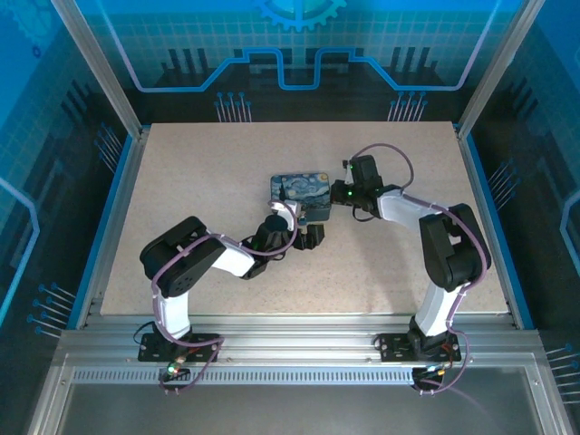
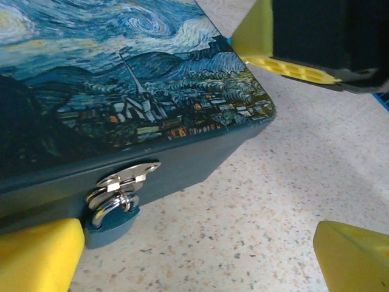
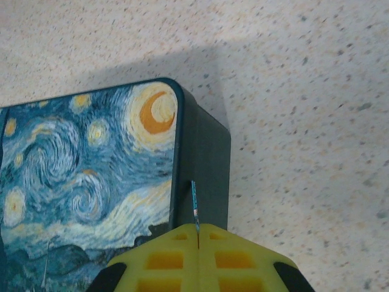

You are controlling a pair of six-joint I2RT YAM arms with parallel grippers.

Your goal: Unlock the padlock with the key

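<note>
The padlock [image 2: 112,212], a small blue body with a silvery shackle, hangs from the hasp [image 2: 129,174] on the front wall of the starry-night tin [image 2: 121,79]. My left gripper [image 2: 197,261] is open, its yellow fingers [image 2: 36,255] wide apart. The padlock sits just beside the left finger. My right gripper [image 3: 198,234] is shut on the key [image 3: 194,204], a thin blade seen edge-on that sticks out of the pads along the tin's side wall [image 3: 206,164]. From above, the left gripper [image 1: 308,237] is at the tin's near side and the right gripper [image 1: 349,192] at its right end.
The tin [image 1: 299,192] lies mid-table on a speckled beige top [image 1: 181,199]. Aluminium frame posts and blue panels bound the table on the left, right and back. The right arm's yellow pads [image 2: 292,64] hang beside the tin's right side in the left wrist view.
</note>
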